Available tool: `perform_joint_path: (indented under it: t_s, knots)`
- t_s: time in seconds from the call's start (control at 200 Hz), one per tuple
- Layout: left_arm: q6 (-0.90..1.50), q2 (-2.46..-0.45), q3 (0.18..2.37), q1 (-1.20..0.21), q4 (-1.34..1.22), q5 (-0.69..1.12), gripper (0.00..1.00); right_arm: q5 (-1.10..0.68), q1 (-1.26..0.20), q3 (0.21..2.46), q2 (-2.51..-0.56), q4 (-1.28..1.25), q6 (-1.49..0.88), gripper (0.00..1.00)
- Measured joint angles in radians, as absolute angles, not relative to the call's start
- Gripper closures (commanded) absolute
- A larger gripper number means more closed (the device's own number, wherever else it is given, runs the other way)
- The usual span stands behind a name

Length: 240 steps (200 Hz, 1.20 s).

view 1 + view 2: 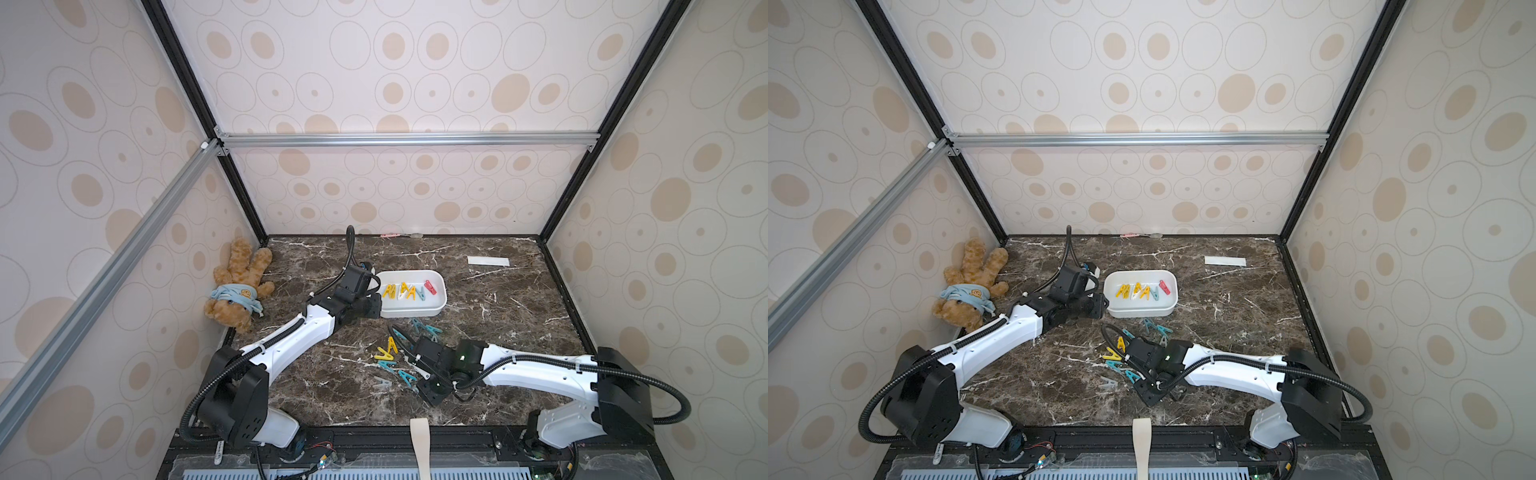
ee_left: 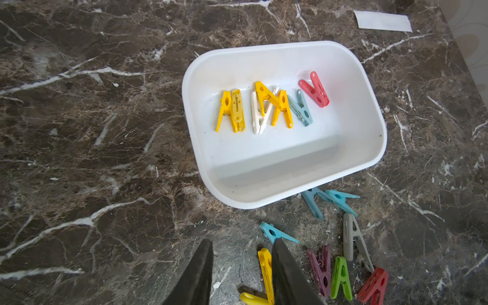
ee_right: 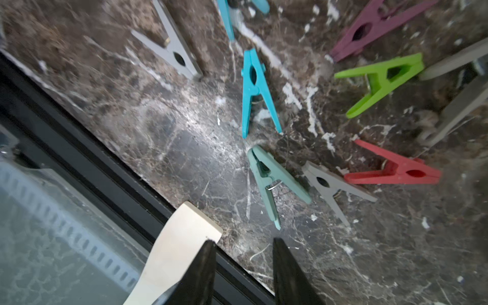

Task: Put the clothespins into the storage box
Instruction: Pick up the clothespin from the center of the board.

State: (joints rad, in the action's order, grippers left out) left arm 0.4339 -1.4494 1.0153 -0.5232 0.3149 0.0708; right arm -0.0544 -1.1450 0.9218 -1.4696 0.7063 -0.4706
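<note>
Below the storage box (image 1: 411, 311), loose clothespins (image 1: 383, 355); my left claw (image 2: 241, 266) and right claw (image 3: 241, 264) gape empty; I'd straddle one squarely.

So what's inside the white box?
Inside the storage box lie yellow clothespins, a blue-grey clothespin and a red clothespin. A white clothespin is partly covered by a yellow one, so I can't see it whole.

This is a staged robot test booth in a lab, not a real home: aluminium frame bars (image 1: 407, 139) hold panels of oval-patterned wallpaper (image 1: 415, 62) around a marble-look desk (image 1: 498, 299), the white left arm (image 1: 291, 345) and right arm (image 1: 540, 370) are mounted at its front rail (image 1: 457, 436), and a teddy bear (image 1: 237, 286) lies in a corner.
</note>
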Motion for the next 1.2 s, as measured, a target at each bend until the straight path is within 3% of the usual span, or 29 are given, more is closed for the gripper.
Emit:
perform_joint_path:
  t_s: [0.54, 0.94, 1.2]
  knots:
    - [0.441, -1.449, 0.984, -0.523, 0.307, 0.057, 0.61, -0.017, -1.150, 0.900, -1.605, 0.660, -0.443, 0.66]
    - [0.445, -1.449, 0.984, -0.523, 0.307, 0.057, 0.61, 0.008, -1.150, 0.901, -1.626, 0.648, -0.419, 0.91]
    - [0.453, -1.436, 0.963, -0.523, 0.309, 0.051, 0.61, -0.003, -1.150, 0.902, -1.614, 0.655, -0.409, 0.96]
